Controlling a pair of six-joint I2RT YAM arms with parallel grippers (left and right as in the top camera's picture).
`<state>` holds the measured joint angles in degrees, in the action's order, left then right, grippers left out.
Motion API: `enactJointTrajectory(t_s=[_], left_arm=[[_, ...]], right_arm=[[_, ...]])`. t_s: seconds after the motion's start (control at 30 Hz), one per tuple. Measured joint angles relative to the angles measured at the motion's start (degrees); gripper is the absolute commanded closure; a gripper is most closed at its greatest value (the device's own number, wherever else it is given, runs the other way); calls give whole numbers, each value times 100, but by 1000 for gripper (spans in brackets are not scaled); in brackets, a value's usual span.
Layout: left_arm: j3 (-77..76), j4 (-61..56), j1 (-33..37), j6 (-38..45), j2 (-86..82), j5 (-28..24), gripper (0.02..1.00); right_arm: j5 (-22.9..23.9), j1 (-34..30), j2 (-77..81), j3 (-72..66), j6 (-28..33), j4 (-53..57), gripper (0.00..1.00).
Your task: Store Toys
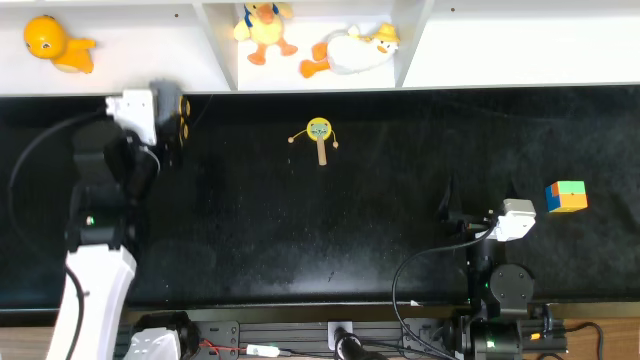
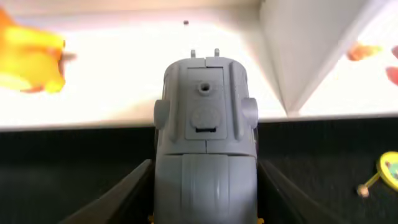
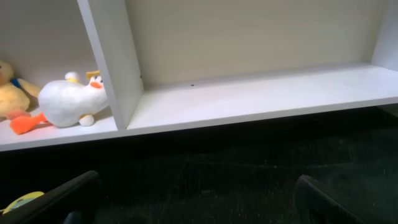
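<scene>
From above, the grey toy (image 1: 181, 113) is mostly hidden under my left arm's wrist housing, so I make out only a dark body with yellowish round parts; in the left wrist view its lower end is cut off and I cannot say what kind of toy it is; that view also clips the orange duck (image 2: 28, 57) at the edge; in the right wrist view the yellow duck (image 3: 11, 89) is half out of sight beside the white duck (image 3: 69, 101), and the rattle drum (image 3: 18, 203) shows only as a sliver; the left claw (image 2: 205, 208) is clamped on the grey toy, one finger against each flank, with the toy's body sticking out ahead of the fingertips towards the shelf (image 2: 186, 93); claw and toy sit at the front of the shelf's left compartment, and I cannot tell whether the toy's nose has crossed the lip; the right claw (image 3: 196, 208) has its fingers wide apart with nothing between them, high over the black table (image 1: 250, 230), well apart from the colour cube (image 1: 566, 196).
</scene>
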<state>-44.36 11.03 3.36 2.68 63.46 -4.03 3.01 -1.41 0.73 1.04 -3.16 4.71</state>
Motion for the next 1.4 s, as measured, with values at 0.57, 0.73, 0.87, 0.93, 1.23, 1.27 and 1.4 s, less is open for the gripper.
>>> enactJointTrajectory(t_s=[0.57, 0.73, 0.87, 0.93, 1.23, 1.27, 1.4], left_arm=[[-2391, -385, 0, 2, 3270, -44, 711], [-2608, -588, 0, 24, 3585, -42, 20], [-2618, -214, 0, 22, 3600, -42, 20], [-2618, 85, 0, 22, 3595, -39, 23], [-723, 592, 0, 24, 1325, 138, 20], [-352, 588, 0, 24, 828, 179, 20], [1318, 466, 0, 24, -1565, 315, 20]], right_arm=[[-2, 0, 0, 0, 0, -2, 5], [0, 0, 0, 0, 2, -2, 7], [0, 0, 0, 0, -2, -2, 5], [0, 0, 0, 0, -2, 0, 5], [-2, 0, 0, 0, 0, 2, 5], [-2, 0, 0, 0, 0, -2, 7], [0, 0, 0, 0, 2, -7, 5]])
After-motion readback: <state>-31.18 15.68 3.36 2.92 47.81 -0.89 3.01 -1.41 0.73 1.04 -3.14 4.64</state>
